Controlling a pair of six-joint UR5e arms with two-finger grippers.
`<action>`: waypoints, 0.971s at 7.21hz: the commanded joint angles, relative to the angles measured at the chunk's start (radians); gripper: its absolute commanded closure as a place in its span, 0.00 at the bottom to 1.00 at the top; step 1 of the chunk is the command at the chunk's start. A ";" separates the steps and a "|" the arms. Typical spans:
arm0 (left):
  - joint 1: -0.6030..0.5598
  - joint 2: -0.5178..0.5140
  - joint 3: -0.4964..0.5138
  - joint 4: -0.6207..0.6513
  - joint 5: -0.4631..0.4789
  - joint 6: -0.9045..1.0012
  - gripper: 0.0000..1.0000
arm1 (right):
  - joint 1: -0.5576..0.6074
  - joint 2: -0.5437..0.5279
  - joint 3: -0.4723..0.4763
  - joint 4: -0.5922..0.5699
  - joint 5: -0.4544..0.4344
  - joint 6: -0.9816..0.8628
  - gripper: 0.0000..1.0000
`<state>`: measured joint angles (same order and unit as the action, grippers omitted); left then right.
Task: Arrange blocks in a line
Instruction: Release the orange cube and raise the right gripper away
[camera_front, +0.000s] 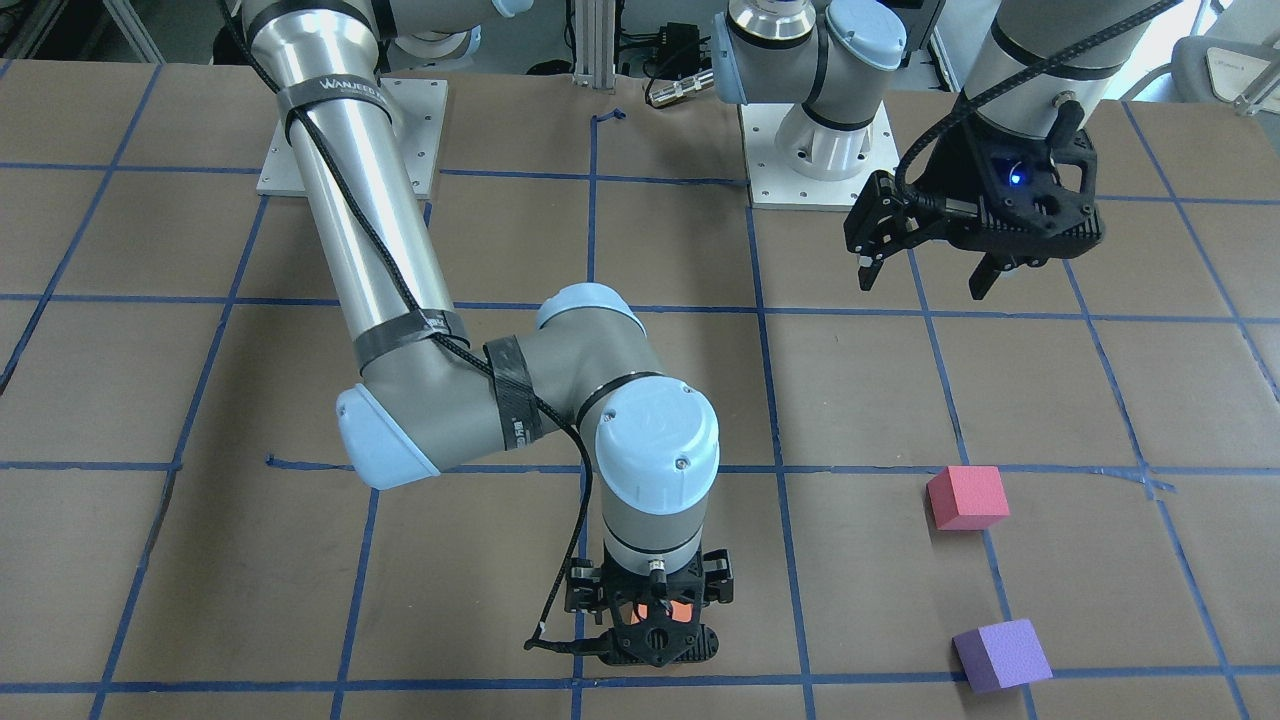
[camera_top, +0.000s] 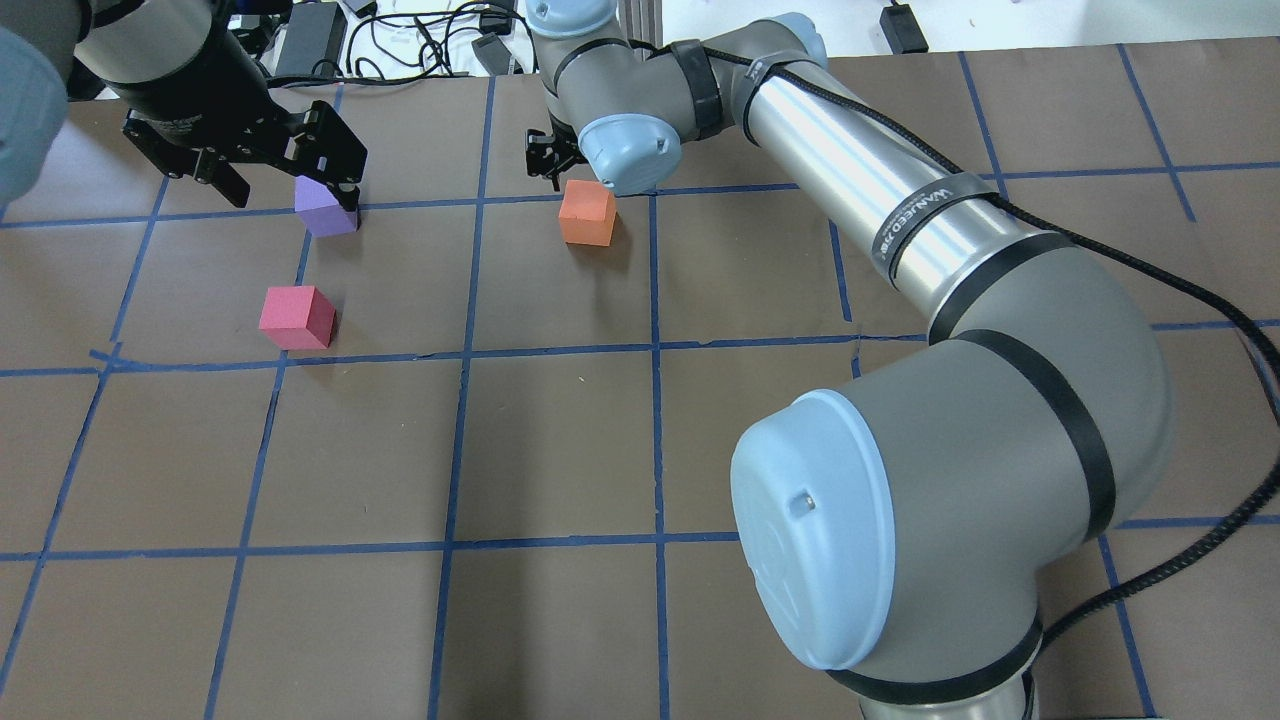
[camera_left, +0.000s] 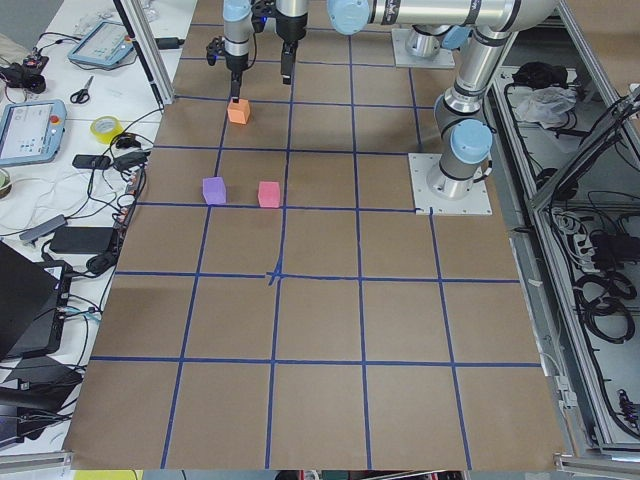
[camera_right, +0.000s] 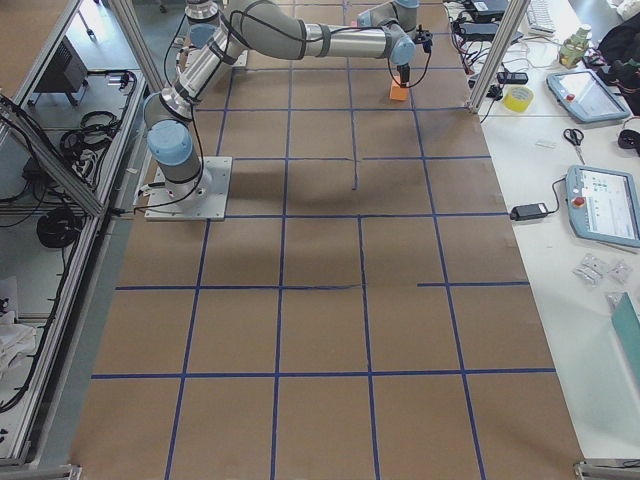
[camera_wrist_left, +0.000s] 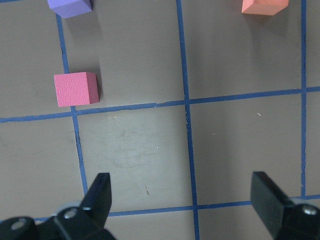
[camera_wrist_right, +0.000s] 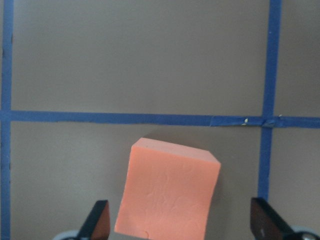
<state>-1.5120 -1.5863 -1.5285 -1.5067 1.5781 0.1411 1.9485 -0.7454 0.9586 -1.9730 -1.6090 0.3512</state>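
Observation:
The orange block sits on the table by a blue tape line. My right gripper is straight over it. In the right wrist view the block lies between the open fingers, closer to the left one, and neither finger touches it. The pinkish-red block and the purple block stand apart on the table. My left gripper hovers high, open and empty. From overhead it partly hides the purple block. The left wrist view shows the pinkish-red block and the purple block.
The table is brown with a grid of blue tape lines. The two arm base plates are bolted at the robot's side. Cables and power supplies lie past the far edge. My right arm's elbow hangs high near its base plate.

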 joint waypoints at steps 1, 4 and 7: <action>-0.001 -0.010 0.011 -0.001 -0.003 0.000 0.00 | -0.049 -0.151 0.002 0.117 -0.006 -0.011 0.00; -0.010 -0.099 0.065 0.057 -0.103 -0.017 0.00 | -0.167 -0.416 0.055 0.334 -0.012 -0.150 0.00; -0.112 -0.240 0.067 0.218 -0.089 -0.070 0.00 | -0.194 -0.629 0.179 0.555 -0.019 -0.156 0.00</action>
<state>-1.5774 -1.7621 -1.4630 -1.3504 1.4712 0.1055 1.7633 -1.3117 1.0855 -1.4921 -1.6228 0.2003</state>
